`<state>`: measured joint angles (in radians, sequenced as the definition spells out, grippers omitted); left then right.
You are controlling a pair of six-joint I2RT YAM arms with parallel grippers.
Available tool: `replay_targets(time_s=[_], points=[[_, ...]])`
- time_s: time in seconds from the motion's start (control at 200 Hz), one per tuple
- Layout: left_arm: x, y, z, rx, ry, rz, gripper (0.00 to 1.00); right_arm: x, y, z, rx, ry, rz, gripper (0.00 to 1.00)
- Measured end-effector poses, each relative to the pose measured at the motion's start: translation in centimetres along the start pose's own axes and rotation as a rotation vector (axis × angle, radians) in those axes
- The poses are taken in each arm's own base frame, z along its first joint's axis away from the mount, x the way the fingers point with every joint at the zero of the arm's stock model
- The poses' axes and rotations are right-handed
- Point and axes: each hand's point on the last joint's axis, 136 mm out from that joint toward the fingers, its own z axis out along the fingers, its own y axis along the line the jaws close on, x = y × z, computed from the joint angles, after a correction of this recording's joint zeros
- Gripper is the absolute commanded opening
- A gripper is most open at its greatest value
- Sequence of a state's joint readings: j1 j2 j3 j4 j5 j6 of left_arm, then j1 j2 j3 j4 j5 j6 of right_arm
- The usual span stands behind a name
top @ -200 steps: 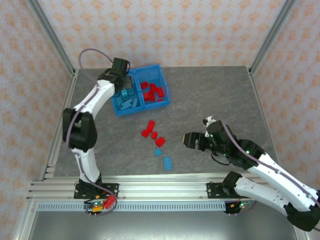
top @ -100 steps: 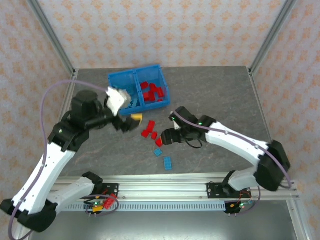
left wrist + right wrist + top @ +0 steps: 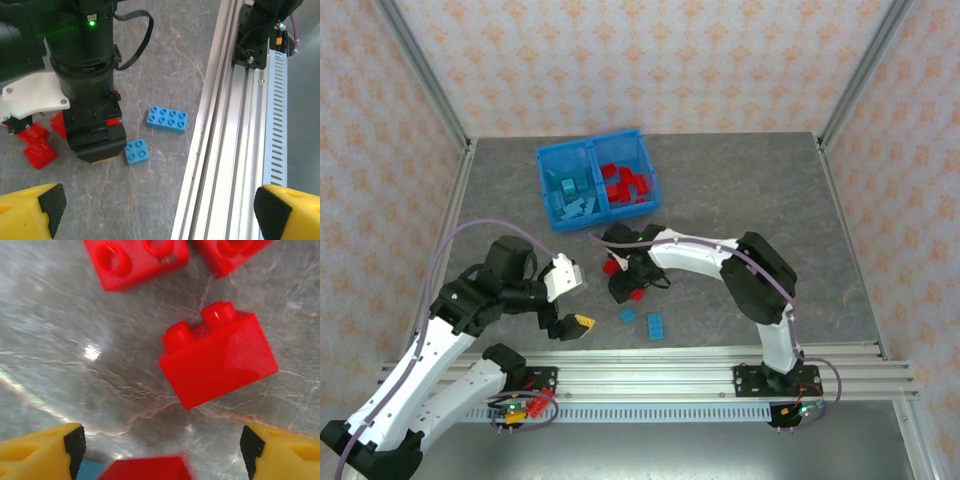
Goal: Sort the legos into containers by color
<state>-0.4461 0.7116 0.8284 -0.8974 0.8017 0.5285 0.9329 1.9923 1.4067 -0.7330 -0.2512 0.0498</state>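
- The bin (image 3: 590, 141) sits far back on the counter (image 3: 740, 190).
- The right tool (image 3: 160, 452), jaws apart, hovers over a red brick (image 3: 218, 360) ahead of its gap.
- The left tool (image 3: 160, 212), jaws wide apart and empty, faces two blue bricks (image 3: 167, 119).

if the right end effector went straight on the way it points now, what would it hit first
Most likely the red brick, which lies on the table ahead of the right end effector and between the lines of its open fingers. Depth is unclear: a blurred red piece at the wrist view's bottom edge may be nearer.
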Motion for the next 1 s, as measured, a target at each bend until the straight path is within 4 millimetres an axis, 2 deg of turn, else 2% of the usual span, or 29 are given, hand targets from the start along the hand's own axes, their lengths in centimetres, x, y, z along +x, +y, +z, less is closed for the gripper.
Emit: replay_targets(time_s=[0.24,0.28,0.42,0.526,0.641,0.736,0.866,1.001], points=[[0.9,0.0,0.5,0.0,0.015,-0.034,1.0,0.6,-1.0,0.5,0.052,0.017,-0.009,0.61],[0.8,0.1,0.5,-0.002,0.011,-0.034,1.0,0.6,-1.1,0.5,0.055,0.014,-0.005,0.63],[0.3,0.4,0.5,-0.011,-0.007,-0.026,1.0,1.1,-1.2,0.2,0.059,0.012,0.004,0.8],[0.2,0.6,0.7,-0.011,-0.008,-0.025,1.0,2.3,-1.7,-0.2,0.07,0.017,0.013,0.83],[0.3,0.8,1.0,-0.01,-0.001,-0.03,1.0,3.7,-2.1,-0.4,0.077,0.032,0.024,0.72],[0.5,1.0,1.3,-0.009,0.008,-0.037,1.0,4.6,-2.4,0.0,0.08,0.044,0.04,0.57],[0.4,1.3,1.4,-0.016,0.005,-0.033,1.0,4.4,-2.3,-0.2,0.069,0.017,0.066,0.42],[0.1,1.2,1.4,-0.014,-0.009,-0.022,1.0,3.8,-1.7,-0.9,0.028,-0.024,0.088,0.38]])
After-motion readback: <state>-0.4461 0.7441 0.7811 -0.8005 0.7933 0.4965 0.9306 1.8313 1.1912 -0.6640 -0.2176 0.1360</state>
